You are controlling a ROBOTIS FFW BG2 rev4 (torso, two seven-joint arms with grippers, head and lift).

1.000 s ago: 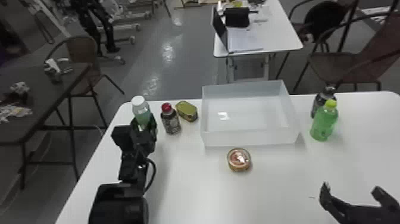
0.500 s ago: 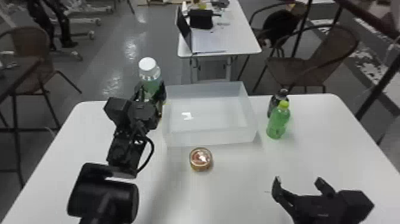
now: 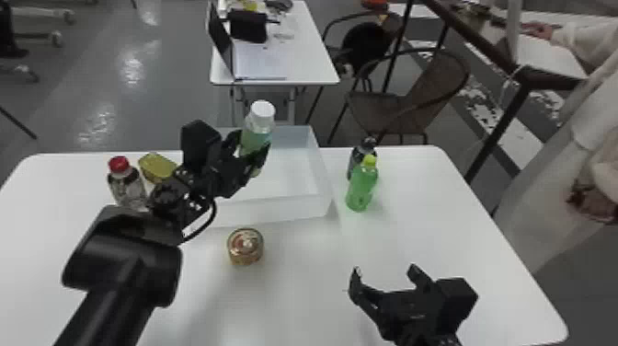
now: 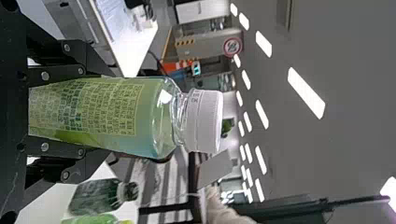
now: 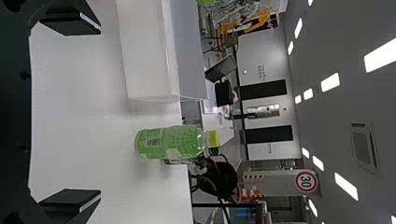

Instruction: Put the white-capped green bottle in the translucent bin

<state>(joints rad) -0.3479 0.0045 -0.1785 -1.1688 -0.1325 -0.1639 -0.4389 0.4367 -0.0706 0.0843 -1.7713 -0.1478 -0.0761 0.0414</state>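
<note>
White worktop [image 3: 414,239], grey floor [image 3: 133,92] behind. Step in hand, as judged: carrying white-capped bottle [image 3: 254,138], clamped in left hand [image 3: 253,145], seemingly above bin [image 3: 285,209]. Next calls for 2 things: lowering well inside walls, then letting go. Cap [image 3: 263,109] pointing up, long axis near vertical, slight tilt. Right hand [image 3: 385,271] low over worktop, spread apart, holding nothing.

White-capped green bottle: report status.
Left end effector shut on white-capped green bottle, apparently over translucent bin. Right end effector open. Round tin outside bin, seemingly not in the way.
</note>
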